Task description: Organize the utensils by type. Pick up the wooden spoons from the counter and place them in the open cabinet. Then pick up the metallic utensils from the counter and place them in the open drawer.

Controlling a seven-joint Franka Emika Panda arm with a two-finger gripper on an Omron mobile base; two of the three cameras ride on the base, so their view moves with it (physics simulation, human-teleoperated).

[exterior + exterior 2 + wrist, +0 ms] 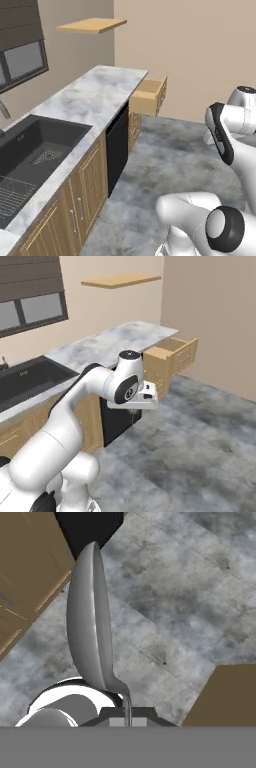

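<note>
My gripper (127, 719) is shut on the thin stem of a small shiny silver spoon (90, 622), one of the metallic utensils, whose bowl stands up in the hand view. In the right base view the gripper (133, 411) hangs pointing down over the grey floor, in front of the counter (110, 343) and short of the open drawer (172, 353). The drawer (150, 95) juts from the far end of the white marble counter (95, 95). The wooden spoons and the open cabinet are out of view.
A dark sink (35, 145) is set in the counter near the window. A black dishwasher front (117, 145) sits between the tan base cabinets. A wooden wall shelf (122, 280) hangs above the counter's far end. A tan wood panel (225, 697) lies low right below the hand.
</note>
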